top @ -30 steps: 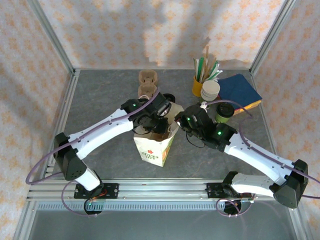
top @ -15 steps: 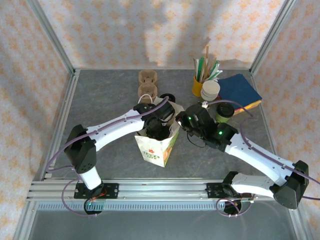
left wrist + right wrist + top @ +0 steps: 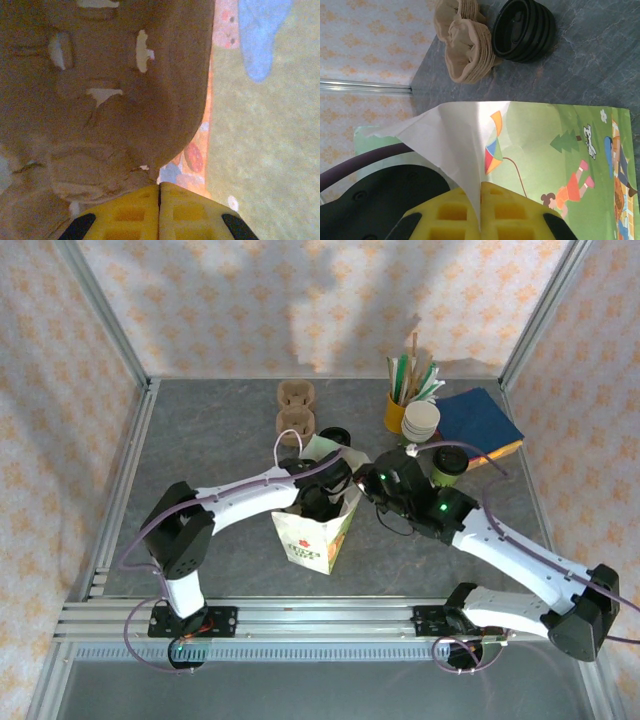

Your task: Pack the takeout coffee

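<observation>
The paper bag [image 3: 308, 540] stands near the middle of the table [image 3: 200, 450], a little toward the near edge, with its mouth facing up. The left gripper [image 3: 159, 189] is down inside it. Its yellow fingers are pressed together with only a seam between them, right at the edge of a brown pulp carrier [image 3: 100, 100] that lies against the bag's inner wall. The wrist view is dim and very close, so I cannot tell whether they pinch the carrier's edge or simply meet beside it.

Just to the right, the right gripper [image 3: 480, 192] is closed on the bag's white upper rim, pulling the mouth open on that side. The takeout coffee [image 3: 447, 465] is not packed yet. It stands upright with its lid on, further right toward the far right corner, just in front of the stack of lidless cups [image 3: 420, 420].

The step in hand looks to be seating the carrier flat on the bag's floor. To do it well:
- Press the carrier straight down so it settles level, not leaning on a wall.
- Hold the rim pinch firm without dragging, as the bag looks light and could tip.
- Lift the left arm out vertically so it does not catch the paper.
</observation>
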`<state>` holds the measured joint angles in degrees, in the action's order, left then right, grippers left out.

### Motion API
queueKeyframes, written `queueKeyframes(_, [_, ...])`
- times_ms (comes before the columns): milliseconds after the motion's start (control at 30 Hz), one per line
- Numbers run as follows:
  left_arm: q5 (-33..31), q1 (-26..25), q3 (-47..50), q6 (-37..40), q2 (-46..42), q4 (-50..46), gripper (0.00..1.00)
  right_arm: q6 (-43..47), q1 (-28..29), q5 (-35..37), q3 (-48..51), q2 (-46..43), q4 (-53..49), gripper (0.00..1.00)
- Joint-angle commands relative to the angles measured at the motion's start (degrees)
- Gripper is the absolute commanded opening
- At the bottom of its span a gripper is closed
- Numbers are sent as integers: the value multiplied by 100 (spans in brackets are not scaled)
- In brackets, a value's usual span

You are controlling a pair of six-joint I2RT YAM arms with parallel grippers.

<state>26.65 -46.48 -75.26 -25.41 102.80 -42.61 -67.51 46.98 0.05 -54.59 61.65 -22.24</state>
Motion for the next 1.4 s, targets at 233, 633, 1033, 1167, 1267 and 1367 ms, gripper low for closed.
queueKeyframes(233, [162, -32, 258, 35, 343, 333, 9, -47, -65, -29, 45, -205, 114, 0])
queueKeyframes(633, [-134, -37, 293, 62, 596, 219, 8, -78, -66, -225, -286, -258, 106, 0])
queueKeyframes(1033, [-134, -42, 184, 44, 561, 225, 8, -165, -67, -271, -365, -444, -4, 0])
queueKeyframes(1167, [-134, -43, 87, 19, 435, 152, 9, -173, -66, -242, -254, -443, 8, 0])
queueKeyframes(1267, [-108, -39, 10, -4, 245, 117, 9, -159, -69, -206, -186, -428, 23, 0])
queueKeyframes(1367, [-206, -37, -99, -97, -18, 12, 9, -99, -66, -67, -166, -410, -69, 0])
